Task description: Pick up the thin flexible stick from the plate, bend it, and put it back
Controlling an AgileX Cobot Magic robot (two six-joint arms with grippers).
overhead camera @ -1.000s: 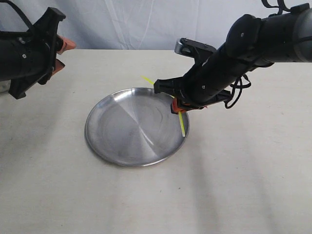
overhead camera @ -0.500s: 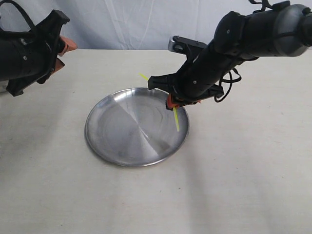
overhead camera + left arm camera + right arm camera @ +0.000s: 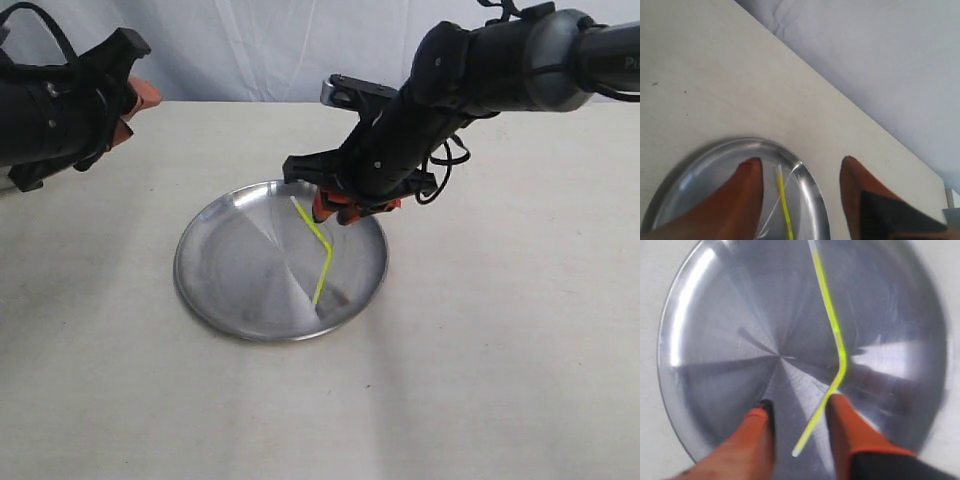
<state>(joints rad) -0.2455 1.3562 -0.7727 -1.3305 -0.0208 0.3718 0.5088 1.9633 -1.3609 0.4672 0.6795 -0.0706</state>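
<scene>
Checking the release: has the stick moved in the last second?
Yes. The stick went from the plate's right rim, in the right claw, leftward into the plate, free of the claw.

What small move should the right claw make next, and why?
Probably lift the right claw straight up and away. Its fingers stand apart, and the kinked stick appears to lie loose on the plate, so the bending seems done.

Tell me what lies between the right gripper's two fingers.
In the right wrist view, one end of the thin flexible stick runs between the fingers of the open right gripper, with the bare plate beneath.
</scene>
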